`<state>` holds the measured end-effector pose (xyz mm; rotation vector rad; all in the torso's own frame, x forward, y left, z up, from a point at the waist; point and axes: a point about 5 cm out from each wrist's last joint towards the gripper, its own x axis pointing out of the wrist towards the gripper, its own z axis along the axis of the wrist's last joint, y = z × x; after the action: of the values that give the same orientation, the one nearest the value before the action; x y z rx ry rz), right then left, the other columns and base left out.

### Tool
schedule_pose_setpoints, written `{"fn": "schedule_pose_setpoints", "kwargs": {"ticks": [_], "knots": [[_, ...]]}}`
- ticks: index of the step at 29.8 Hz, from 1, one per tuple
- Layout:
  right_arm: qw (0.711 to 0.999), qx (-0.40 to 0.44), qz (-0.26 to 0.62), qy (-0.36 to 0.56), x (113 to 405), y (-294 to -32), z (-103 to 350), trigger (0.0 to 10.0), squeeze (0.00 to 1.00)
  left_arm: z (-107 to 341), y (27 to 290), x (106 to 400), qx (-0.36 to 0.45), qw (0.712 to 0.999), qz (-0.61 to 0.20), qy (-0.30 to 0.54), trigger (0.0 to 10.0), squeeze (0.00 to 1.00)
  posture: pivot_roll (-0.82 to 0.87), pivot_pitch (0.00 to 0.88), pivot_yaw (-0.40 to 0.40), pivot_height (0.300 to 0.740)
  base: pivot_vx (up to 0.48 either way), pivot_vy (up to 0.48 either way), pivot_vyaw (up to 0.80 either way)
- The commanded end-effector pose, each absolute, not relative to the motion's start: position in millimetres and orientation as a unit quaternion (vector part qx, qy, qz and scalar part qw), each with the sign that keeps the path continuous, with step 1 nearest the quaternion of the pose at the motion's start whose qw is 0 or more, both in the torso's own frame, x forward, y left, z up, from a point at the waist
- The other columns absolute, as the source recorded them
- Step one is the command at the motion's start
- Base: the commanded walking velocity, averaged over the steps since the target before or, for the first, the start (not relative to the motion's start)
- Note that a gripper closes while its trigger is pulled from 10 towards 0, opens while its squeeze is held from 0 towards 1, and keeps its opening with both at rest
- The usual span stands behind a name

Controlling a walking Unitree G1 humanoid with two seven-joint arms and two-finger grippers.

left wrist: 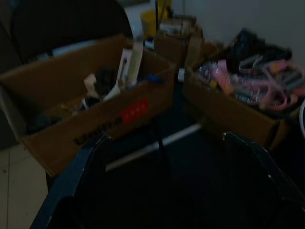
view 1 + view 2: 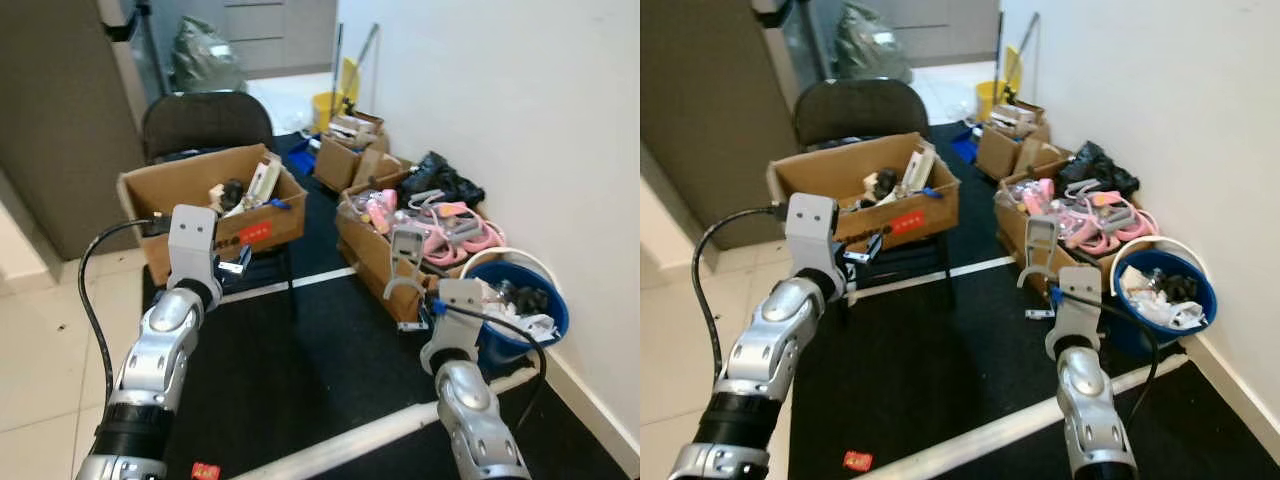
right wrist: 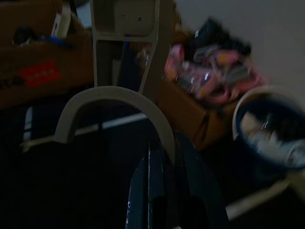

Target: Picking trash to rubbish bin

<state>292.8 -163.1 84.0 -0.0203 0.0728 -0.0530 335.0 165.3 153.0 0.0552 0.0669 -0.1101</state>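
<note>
Carrying grey plastic bracket clamped in right gripper, held low beside blue bin; left gripper spread, empty.

The cardboard box bears black lettering (and a red label), both unreadable.

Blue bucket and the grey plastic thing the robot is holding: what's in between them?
Mostly the right wrist and the corner of the cardboard box. In the right eye view, the right gripper holds the grey plastic piece just left of the blue bucket, with cardboard box behind.
</note>
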Motion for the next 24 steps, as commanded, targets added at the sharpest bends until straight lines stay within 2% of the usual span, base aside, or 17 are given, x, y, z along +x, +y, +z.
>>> {"fn": "schedule_pose_setpoints", "kwargs": {"ticks": [1,24], "knots": [[0.999,-0.013,-0.024,0.041,293,-162,83,10.0,0.00,151,169,334,0.030,0.997,-0.050,0.040,10.0,0.00,-0.01,0.117,0.054,0.740,0.352,0.000,0.00],[0.999,-0.010,-0.005,0.033,305,-153,90,10.0,0.00,152,176,332,0.032,0.998,-0.033,0.044,10.0,0.00,0.02,0.127,0.041,0.740,0.353,0.000,0.00]]}}
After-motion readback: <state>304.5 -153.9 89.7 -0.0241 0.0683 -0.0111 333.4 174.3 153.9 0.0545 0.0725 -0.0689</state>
